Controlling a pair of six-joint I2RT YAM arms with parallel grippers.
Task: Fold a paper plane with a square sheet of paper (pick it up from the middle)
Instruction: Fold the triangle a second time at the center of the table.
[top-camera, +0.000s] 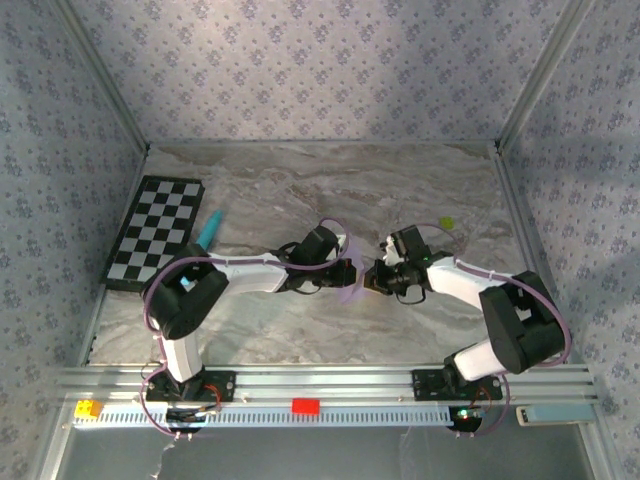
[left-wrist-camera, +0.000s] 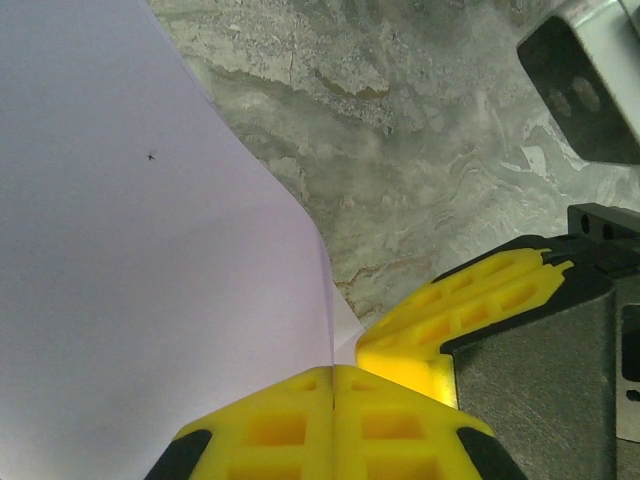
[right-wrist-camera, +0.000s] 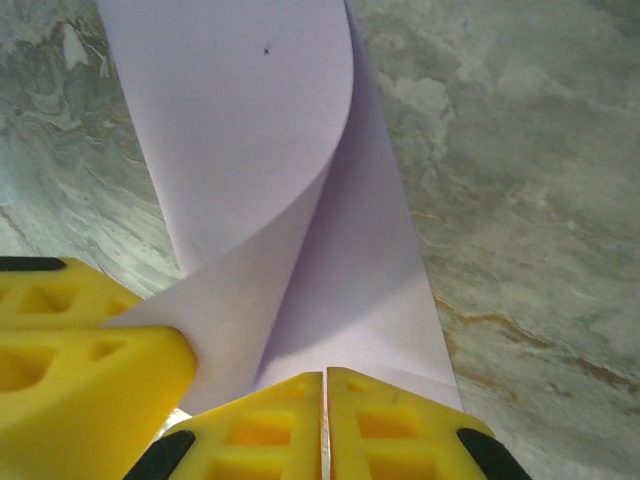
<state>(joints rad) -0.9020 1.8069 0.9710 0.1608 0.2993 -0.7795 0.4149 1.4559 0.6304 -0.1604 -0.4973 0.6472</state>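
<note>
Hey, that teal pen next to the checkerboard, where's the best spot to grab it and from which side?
Probably mid-barrel, straight down from above, jaws across the pen. It lies flat on the table, long and slim, so only its narrow sides offer a pinch. The checkerboard sits close on its left in the top view, so mind that edge.
</note>
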